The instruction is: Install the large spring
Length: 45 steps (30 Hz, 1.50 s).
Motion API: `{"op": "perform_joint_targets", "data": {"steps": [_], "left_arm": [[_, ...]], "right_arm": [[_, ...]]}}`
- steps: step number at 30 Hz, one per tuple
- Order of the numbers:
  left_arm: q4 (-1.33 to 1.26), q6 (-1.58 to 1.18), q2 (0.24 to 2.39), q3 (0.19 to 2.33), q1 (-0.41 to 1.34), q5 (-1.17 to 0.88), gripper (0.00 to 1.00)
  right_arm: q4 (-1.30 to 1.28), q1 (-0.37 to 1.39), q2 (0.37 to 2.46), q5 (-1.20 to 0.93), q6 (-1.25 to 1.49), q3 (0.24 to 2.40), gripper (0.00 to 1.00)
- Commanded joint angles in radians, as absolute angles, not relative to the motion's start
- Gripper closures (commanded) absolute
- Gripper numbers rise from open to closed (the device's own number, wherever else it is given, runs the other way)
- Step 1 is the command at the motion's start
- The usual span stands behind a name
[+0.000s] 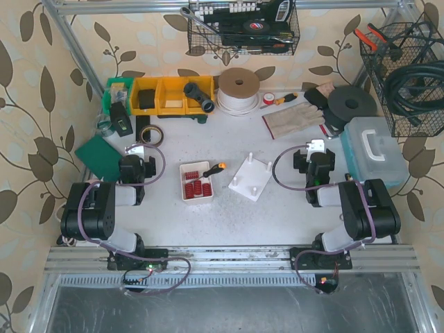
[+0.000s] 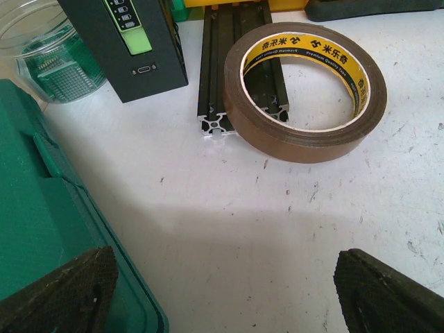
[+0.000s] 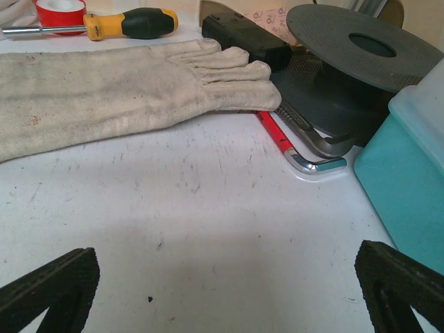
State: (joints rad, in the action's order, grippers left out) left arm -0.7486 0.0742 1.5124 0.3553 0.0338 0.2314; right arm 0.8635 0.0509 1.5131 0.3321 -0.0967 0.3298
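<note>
Left tool [image 2: 222, 295] and right tool [image 3: 229, 295] are both hanging released, holding nothing.
Red springs [image 1: 195, 187] are lying in the white tray [image 1: 189, 168] on the counter [image 1: 229, 222], seen only from above; the left wrist is facing a brown tape roll [image 2: 305, 90] and green case [image 2: 41, 229], the right wrist a work glove [image 3: 104, 83] and hex key [image 3: 316, 156].

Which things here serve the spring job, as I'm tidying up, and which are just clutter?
Job: tray of red springs, white post plate.
Clutter: brown tape roll, work glove, screwdriver, green case, teal box.
</note>
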Motion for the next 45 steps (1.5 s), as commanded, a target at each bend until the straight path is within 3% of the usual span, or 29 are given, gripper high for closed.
{"op": "perform_joint_targets", "data": {"steps": [1, 37, 45], "left_arm": [[-0.764, 0.066, 1.498, 0.375, 0.035, 0.219, 0.12], [-0.770, 0.067, 1.493, 0.369, 0.039, 0.230, 0.12], [-0.967, 0.106, 1.497, 0.279, 0.164, 0.491, 0.12]], "right_arm": [[0.873, 0.050, 1.503, 0.322, -0.084, 0.350, 0.00], [0.874, 0.049, 1.502, 0.322, -0.083, 0.348, 0.00], [0.993, 0.091, 1.487, 0.362, -0.116, 0.285, 0.00]]}}
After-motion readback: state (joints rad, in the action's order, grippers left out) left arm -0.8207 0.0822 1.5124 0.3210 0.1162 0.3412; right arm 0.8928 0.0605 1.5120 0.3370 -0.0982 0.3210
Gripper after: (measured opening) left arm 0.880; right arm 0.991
